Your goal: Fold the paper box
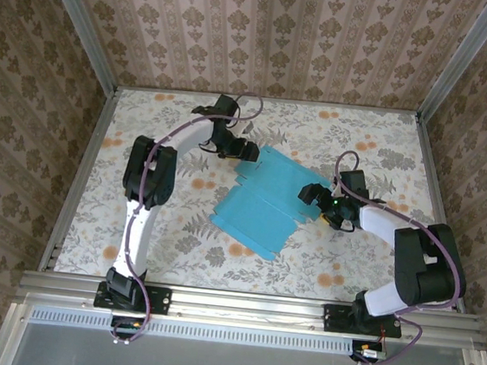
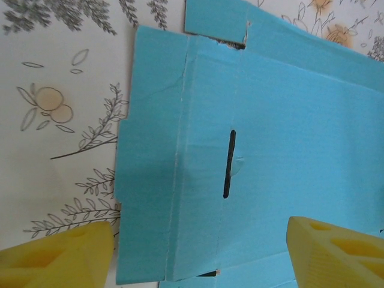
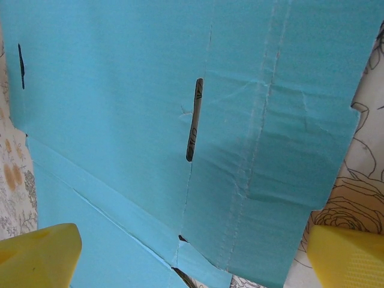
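The paper box (image 1: 263, 204) is lying flat, blue side up, mid-frame on the table (image 1: 168, 236). The left gripper (image 1: 245, 152) is hovering at its upper-left corner and the right gripper (image 1: 312, 195) at its right edge. Both pairs of fingers (image 2: 60, 258) are standing wide, gripping nothing.

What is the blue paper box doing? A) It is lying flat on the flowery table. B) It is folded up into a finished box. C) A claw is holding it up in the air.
A: the paper box lies spread out flat on the table.
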